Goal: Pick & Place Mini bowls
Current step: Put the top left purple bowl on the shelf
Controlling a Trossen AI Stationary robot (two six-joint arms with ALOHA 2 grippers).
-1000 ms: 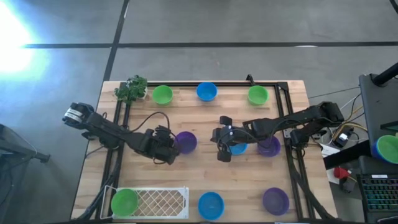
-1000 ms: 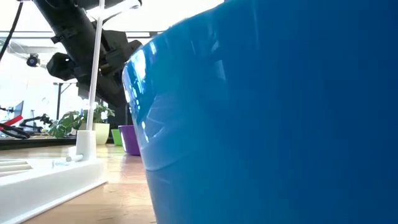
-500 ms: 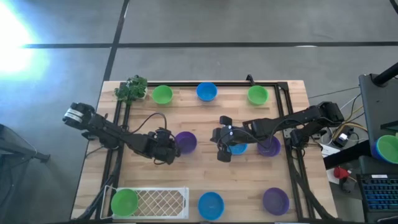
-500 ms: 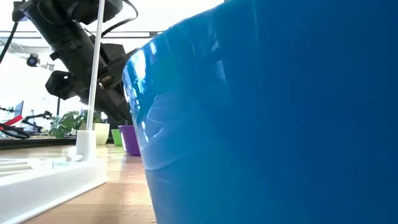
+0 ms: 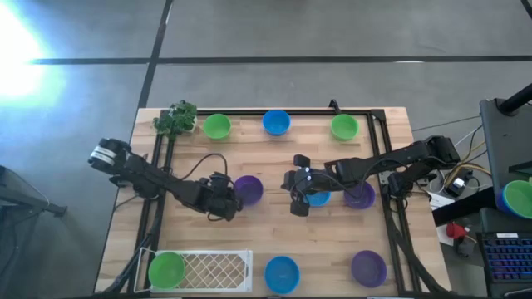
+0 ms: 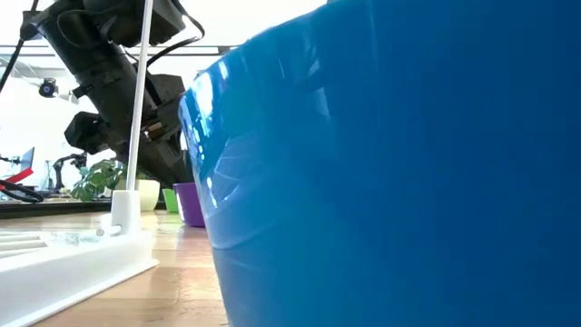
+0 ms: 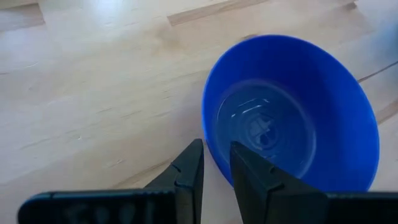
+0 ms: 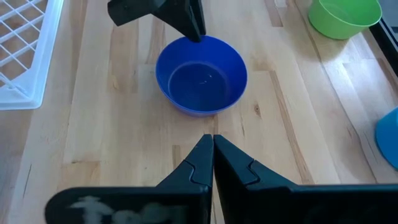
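Note:
A purple mini bowl (image 5: 248,188) stands on its base on the wooden table, left of the middle. My left gripper (image 7: 216,149) is open and slants down at the bowl's left rim, one finger on each side of the rim. In the right wrist view it shows as the left gripper (image 8: 194,32) at the purple bowl (image 8: 201,74). My right gripper (image 5: 297,204) hangs shut above the table's middle, holding nothing, and its arm lies over a blue bowl (image 5: 318,198) and another purple bowl (image 5: 360,198). My left gripper stands astride the purple bowl's rim (image 7: 209,134) on its left side, one finger inside the bowl and one outside. The fingers slant down from the table's left. I cannot tell whether they touch the rim. The bowl stands upright on the table.
Along the far edge stand a leafy plant (image 5: 176,118) and green (image 5: 217,126), blue (image 5: 276,122) and green (image 5: 344,126) bowls. At the near edge, a white mesh tray (image 5: 212,267) holds a green bowl (image 5: 166,268). Beside it stand blue (image 5: 282,273) and purple (image 5: 368,267) bowls.
My left gripper has gone down toward the purple bowl's left rim and tipped a little. The bowl has stayed where it was.

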